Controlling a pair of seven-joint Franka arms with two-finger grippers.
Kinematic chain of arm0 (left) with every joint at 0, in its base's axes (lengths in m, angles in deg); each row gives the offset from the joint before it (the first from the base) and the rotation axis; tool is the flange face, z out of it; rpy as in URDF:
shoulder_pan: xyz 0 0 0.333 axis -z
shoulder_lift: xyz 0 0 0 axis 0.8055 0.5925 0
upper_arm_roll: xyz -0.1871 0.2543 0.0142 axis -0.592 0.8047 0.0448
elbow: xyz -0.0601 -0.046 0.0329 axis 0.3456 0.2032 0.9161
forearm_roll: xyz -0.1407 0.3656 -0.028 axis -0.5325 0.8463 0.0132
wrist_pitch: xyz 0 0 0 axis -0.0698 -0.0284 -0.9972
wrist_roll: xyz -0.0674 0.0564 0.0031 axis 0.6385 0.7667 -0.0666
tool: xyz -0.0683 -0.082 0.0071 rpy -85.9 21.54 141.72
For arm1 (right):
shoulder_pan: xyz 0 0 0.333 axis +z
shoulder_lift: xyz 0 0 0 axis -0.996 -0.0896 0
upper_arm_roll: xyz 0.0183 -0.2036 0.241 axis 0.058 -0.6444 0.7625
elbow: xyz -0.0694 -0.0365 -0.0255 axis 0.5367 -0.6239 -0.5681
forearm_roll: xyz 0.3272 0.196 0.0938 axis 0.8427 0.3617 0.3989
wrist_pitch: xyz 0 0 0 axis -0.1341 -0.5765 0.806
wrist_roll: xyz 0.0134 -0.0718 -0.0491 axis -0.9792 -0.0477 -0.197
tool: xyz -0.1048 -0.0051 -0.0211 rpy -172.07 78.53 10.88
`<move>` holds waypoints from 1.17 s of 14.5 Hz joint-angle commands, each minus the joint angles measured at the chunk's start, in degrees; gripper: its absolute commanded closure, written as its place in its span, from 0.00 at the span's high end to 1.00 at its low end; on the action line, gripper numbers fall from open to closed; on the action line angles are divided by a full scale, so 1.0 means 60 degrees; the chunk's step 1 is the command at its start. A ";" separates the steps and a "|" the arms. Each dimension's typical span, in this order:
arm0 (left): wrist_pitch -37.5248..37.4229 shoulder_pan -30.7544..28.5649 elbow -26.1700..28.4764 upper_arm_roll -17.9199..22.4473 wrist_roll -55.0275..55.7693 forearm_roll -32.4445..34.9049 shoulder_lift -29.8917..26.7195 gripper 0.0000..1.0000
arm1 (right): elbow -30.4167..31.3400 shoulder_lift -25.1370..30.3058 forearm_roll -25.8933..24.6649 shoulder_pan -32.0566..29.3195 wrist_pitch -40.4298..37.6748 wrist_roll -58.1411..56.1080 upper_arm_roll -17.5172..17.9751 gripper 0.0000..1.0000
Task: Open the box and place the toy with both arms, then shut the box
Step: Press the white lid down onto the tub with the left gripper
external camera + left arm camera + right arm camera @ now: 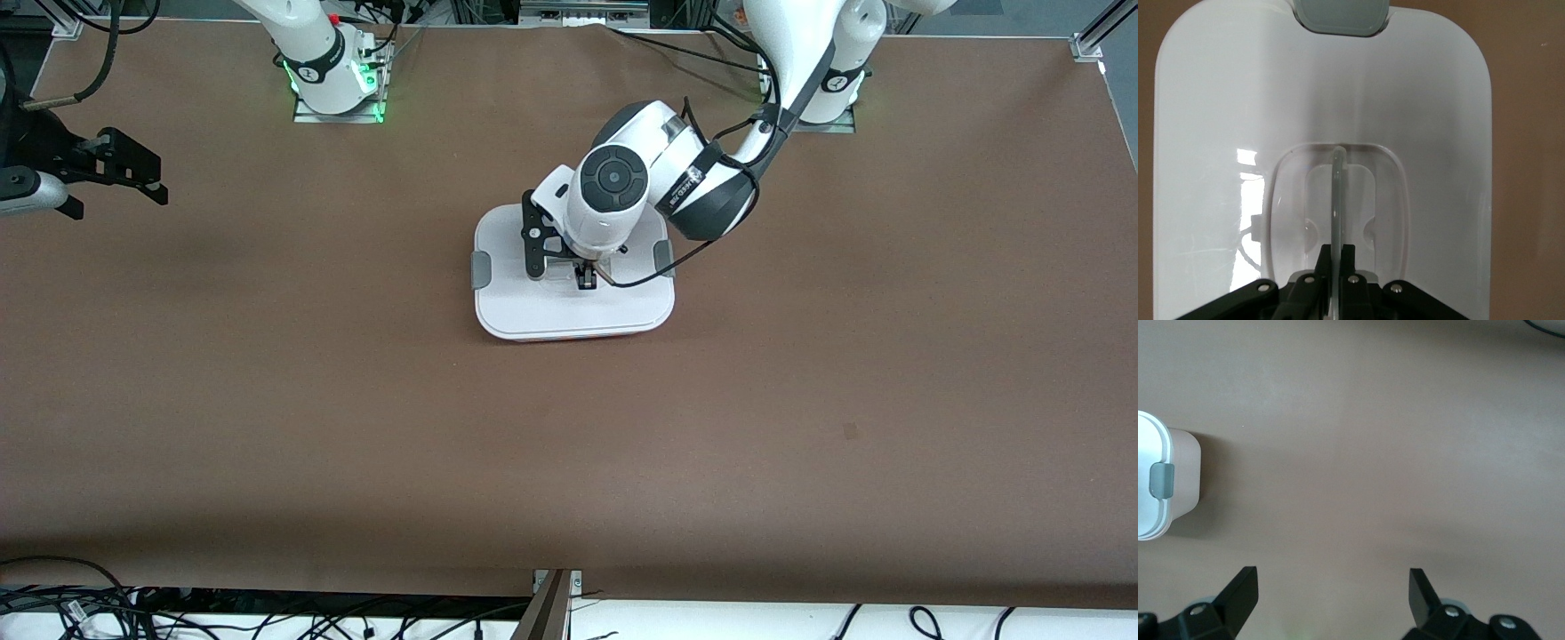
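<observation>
Because the lid is on the box (569, 307) at frame centre, the left gripper (586, 277) pinches its upright handle (1337, 200) for lifting or seating, while the right gripper (133, 173) waits spread at upper left; no toy shows.

**Lighting & pic quality**

Even overhead light is falling on the brown table (267, 400); a darker band is showing along its near edge. Glare is streaking the white lid (1218, 133) in the left wrist view. The box (1178, 480) is casting a soft shadow.
</observation>
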 commanded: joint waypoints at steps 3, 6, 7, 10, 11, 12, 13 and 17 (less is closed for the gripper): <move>-0.0142 -0.0108 -0.0067 -0.0028 -0.0339 -0.0460 -0.0126 0.00 | 0.0050 0.0125 -0.0058 -0.0083 -0.0089 0.0195 0.0067 1.00; -0.0142 -0.0064 -0.0038 -0.0042 -0.0324 -0.0446 -0.0126 0.00 | 0.0050 0.0125 -0.0058 -0.0083 -0.0075 0.0210 0.0082 1.00; -0.0142 -0.0064 -0.0023 -0.0028 -0.0339 -0.0445 -0.0083 0.00 | 0.0050 0.0125 -0.0058 -0.0083 -0.0075 0.0210 0.0082 1.00; -0.0084 -0.0020 -0.0038 -0.0028 -0.0324 -0.0445 0.0092 0.00 | 0.0050 0.0125 -0.0058 -0.0083 -0.0075 0.0210 0.0082 1.00; -0.0084 -0.0005 -0.0023 -0.0028 -0.0324 -0.0445 0.0093 0.00 | 0.0050 0.0125 -0.0058 -0.0083 -0.0075 0.0210 0.0082 1.00; -0.0127 -0.0020 -0.0023 -0.0028 -0.0324 -0.0445 0.0079 0.00 | 0.0050 0.0125 -0.0058 -0.0083 -0.0075 0.0210 0.0082 1.00; -0.0142 -0.0020 -0.0023 -0.0028 -0.0310 -0.0445 0.0064 0.00 | 0.0050 0.0125 -0.0058 -0.0083 -0.0075 0.0196 0.0082 1.00; -0.0157 -0.0122 -0.0053 -0.0042 -0.0324 -0.0460 -0.0009 0.00 | 0.0050 0.0125 -0.0043 -0.0083 -0.0074 0.0181 0.0082 1.00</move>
